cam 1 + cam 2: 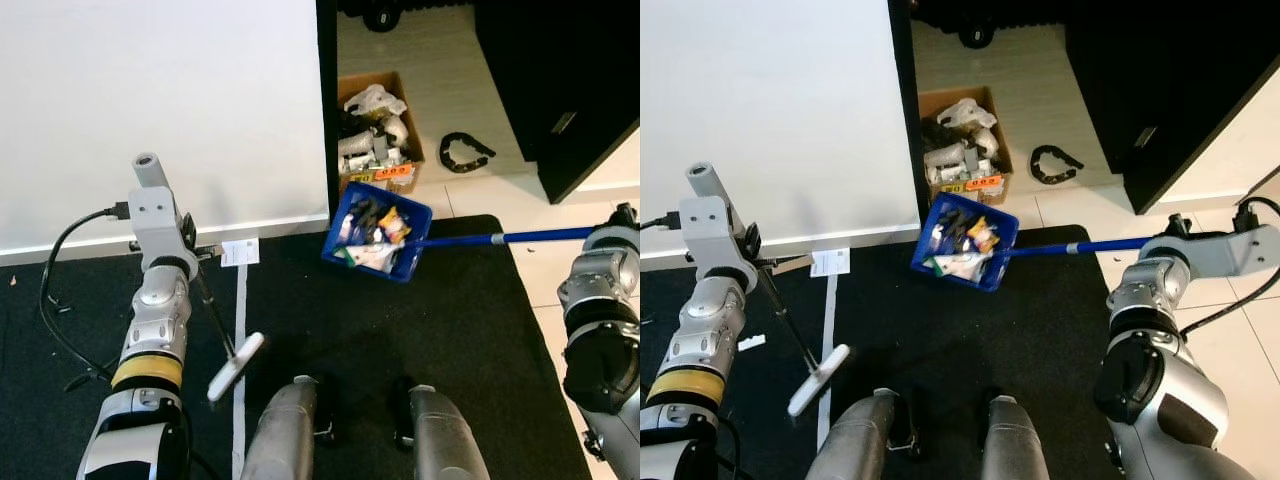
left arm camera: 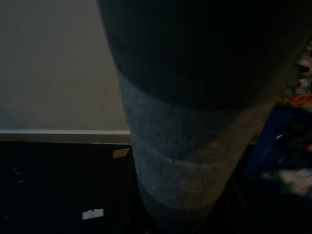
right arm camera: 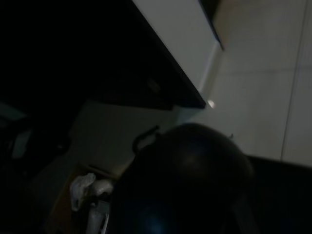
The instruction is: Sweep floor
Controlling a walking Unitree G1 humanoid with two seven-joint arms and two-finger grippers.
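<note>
A blue long-handled dustpan (image 1: pixel 378 238) hangs tilted just above the black mat (image 1: pixel 420 340), loaded with wrappers and scraps. Its blue handle (image 1: pixel 500 238) runs right into my right gripper (image 1: pixel 610 228), which is shut on it. On the left, my left gripper (image 1: pixel 192 246) is shut on the thin black handle (image 1: pixel 213 312) of a broom. The broom's white head (image 1: pixel 236 366) rests on the mat in front of my legs. The dustpan's far edge lies close to an open cardboard box (image 1: pixel 400 180) full of rubbish.
A white panel (image 1: pixel 160 110) stands at the left. A dark cabinet (image 1: pixel 560 90) stands at the back right on pale tiles. A black curved object (image 1: pixel 465 152) lies on the tiles. A paper scrap (image 1: pixel 240 252) and white tape line (image 1: pixel 240 310) mark the mat; a black cable (image 1: pixel 55 290) loops far left.
</note>
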